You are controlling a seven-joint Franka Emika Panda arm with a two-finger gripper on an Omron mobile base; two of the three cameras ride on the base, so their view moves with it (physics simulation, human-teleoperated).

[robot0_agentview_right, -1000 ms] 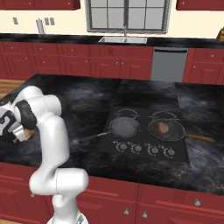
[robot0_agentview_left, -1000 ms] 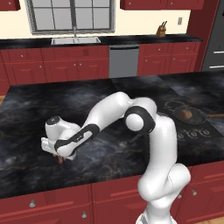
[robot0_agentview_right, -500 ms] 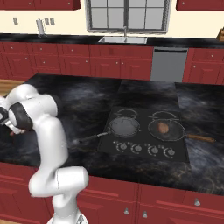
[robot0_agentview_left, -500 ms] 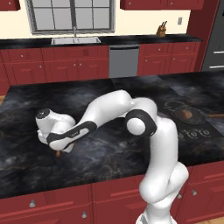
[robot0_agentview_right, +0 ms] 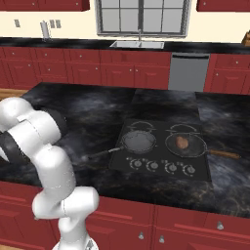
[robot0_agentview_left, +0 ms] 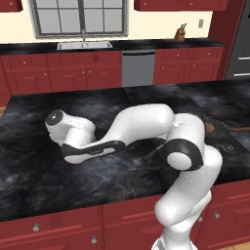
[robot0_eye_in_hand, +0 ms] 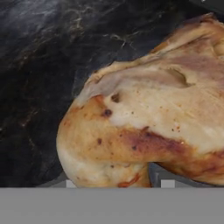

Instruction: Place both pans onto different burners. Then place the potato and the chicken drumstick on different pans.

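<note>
I see dark marble counter (robot0_agentview_right: 93,105), red cabinets (robot0_agentview_right: 88,73) — both pans (robot0_agentview_right: 139,140) on burners, potato (robot0_agentview_right: 182,142) in the right one. Arm has swung further left; chicken drumstick (robot0_eye_in_hand: 148,118) sits close against the fingers (gripped).

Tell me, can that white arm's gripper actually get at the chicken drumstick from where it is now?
Yes. In the hand view the chicken drumstick is right in front of the camera, held above the dark counter, very close, with nothing between them. The fingers already grip it.
</note>
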